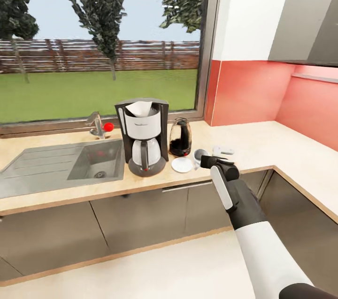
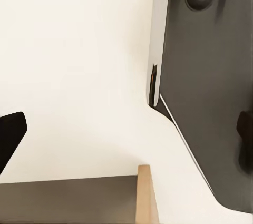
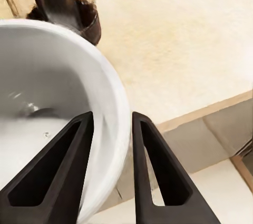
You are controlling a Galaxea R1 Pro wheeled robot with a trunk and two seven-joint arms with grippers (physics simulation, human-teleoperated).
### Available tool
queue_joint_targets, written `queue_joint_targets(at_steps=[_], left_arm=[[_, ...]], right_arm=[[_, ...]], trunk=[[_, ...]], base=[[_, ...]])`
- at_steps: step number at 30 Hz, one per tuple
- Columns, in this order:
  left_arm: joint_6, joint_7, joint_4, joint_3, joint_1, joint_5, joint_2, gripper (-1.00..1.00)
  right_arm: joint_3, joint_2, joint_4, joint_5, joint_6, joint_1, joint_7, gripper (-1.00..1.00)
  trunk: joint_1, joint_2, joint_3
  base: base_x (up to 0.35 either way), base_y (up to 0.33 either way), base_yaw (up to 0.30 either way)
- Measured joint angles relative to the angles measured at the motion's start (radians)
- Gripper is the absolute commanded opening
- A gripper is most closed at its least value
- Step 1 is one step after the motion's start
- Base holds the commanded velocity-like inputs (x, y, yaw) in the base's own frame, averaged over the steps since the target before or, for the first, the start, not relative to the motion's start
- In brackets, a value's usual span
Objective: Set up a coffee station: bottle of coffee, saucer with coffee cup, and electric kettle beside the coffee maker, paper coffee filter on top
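R gripper [image 1: 206, 160] clamped on the rim of the coffee cup [image 3: 47, 118], one finger [image 3: 52, 176] inside the bowl, the other outside against the wall; cup held at the worktop [image 1: 263, 144] front edge, tilted w/ its mouth showing in the head view; saucer [image 1: 182, 164] just beside the gripper on the worktop, toward the coffee maker [image 1: 142, 137]; electric kettle [image 1: 180, 137] just beyond the gripper, btwn coffee maker and cup; paper coffee filter [image 1: 139, 109] sits on top of the coffee maker; sink [image 1: 61, 165] farther off past the machine. L gripper: state can't be told.
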Motion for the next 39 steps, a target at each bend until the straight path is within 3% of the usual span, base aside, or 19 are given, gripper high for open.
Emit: queue_joint_targets(at_steps=[12, 25, 27, 32, 39], left_arm=[[0.001, 0.001, 0.002, 0.0, 0.0, 0.0, 0.001, 1.0], [0.013, 0.002, 0.007, -0.002, 0.004, -0.001, 0.013, 1.0], [0.017, 0.035, 0.008, -0.002, 0.005, -0.001, 0.013, 1.0], [0.024, 0.144, 0.01, -0.002, 0.006, 0.001, 0.012, 1.0], [0.025, 0.16, 0.011, -0.002, 0.007, 0.001, 0.011, 1.0]], right_arm=[[0.0, -0.001, 0.01, 0.008, 0.0, 0.0, -0.001, -1.0], [-0.004, -0.015, 0.054, 0.012, 0.001, 0.0, -0.003, -1.0], [-0.004, -0.029, 0.061, 0.012, 0.001, 0.0, -0.004, -1.0], [-0.002, -0.036, 0.084, 0.009, 0.0, 0.0, -0.004, -1.0], [-0.001, -0.036, 0.136, 0.009, 0.0, 0.0, -0.005, -1.0]], trunk=[[0.0, 0.0, 0.001], [0.0, 0.0, 0.001], [0.0, 0.0, 0.001], [0.0, 0.0, 0.001], [0.0, 0.0, 0.001]], base=[[0.0, 0.0, 0.246], [0.0, 0.0, 0.018], [0.0, 0.0, 0.0], [0.0, 0.0, 0.0], [0.13, 0.0, 0.0]])
